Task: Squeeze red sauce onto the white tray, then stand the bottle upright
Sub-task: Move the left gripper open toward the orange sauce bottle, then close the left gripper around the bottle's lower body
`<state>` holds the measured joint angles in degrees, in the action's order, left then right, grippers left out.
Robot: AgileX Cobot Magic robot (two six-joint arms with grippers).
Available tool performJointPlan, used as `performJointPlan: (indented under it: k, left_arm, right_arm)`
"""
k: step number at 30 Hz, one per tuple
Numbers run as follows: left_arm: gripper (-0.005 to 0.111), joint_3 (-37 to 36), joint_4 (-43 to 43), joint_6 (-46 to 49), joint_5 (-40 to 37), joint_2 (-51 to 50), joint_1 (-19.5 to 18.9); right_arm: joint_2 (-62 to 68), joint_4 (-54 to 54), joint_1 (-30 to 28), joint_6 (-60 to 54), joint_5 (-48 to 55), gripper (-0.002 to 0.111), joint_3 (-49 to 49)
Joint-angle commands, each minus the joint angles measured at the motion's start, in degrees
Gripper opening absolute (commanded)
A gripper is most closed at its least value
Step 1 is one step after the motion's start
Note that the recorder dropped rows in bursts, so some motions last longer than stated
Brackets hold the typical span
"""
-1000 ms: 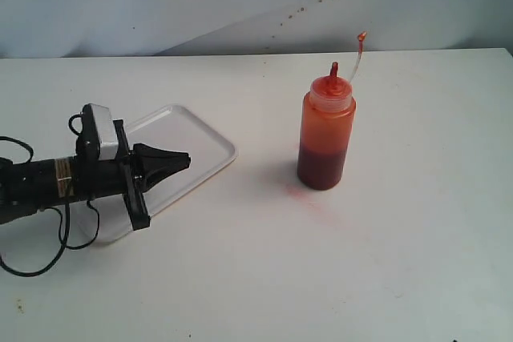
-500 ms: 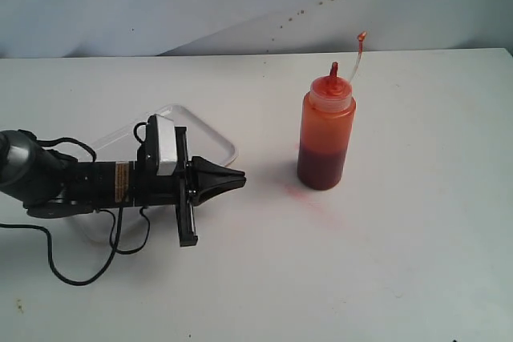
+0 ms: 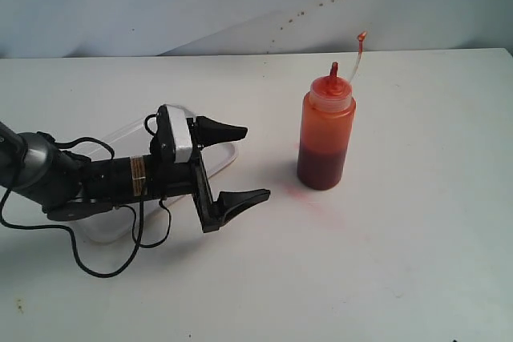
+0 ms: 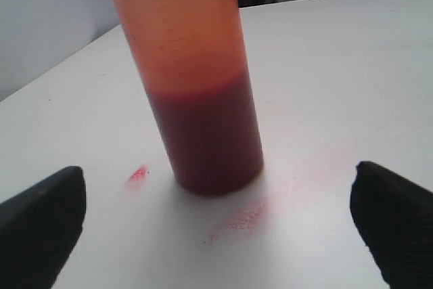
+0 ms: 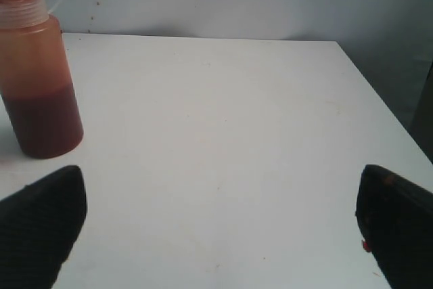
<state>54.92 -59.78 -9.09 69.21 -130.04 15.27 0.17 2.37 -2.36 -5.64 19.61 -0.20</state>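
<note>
The bottle (image 3: 326, 133) stands upright on the table, orange-red and translucent with dark red sauce in its lower part and a thin tethered tip curling up from the nozzle. My left gripper (image 3: 244, 164) is open, its black fingers spread wide, a short way left of the bottle and pointing at it. In the left wrist view the bottle (image 4: 196, 93) fills the middle, ahead of the open left gripper (image 4: 220, 228). The white tray (image 3: 120, 134) lies mostly hidden under my left arm. No sauce shows on the tray. The right gripper (image 5: 220, 225) is open over bare table, with the bottle (image 5: 37, 76) off to one side.
Faint pinkish smears (image 3: 309, 198) mark the table at the bottle's foot, seen also as smears (image 4: 247, 218) in the left wrist view. Small red specks (image 3: 300, 12) dot the pale back wall. A black cable (image 3: 96, 266) loops beneath the left arm.
My left arm has travelled right across the tray toward the bottle, and its gripper has gone from shut to wide open. The bottle has not moved.
</note>
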Motion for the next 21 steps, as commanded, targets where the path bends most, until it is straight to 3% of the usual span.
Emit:
performJointPlan:
  k: [1, 13, 21]
  left_arm:
    - [0.105, 0.09, 0.95, -0.49, 0.75, 0.00, 0.33]
    - [0.105, 0.09, 3.52, -3.06, 0.75, 0.00, 0.33]
    - [0.105, 1.89, 4.77, -10.67, 0.75, 0.00, 4.16]
  right_arm:
    - [-0.17, -0.23, -0.34, 0.10, -0.06, 0.105, 0.20]
    - [-0.17, -0.23, -0.34, 0.10, -0.06, 0.105, 0.20]
    - [-0.17, -0.23, -0.34, 0.10, -0.06, 0.105, 0.20]
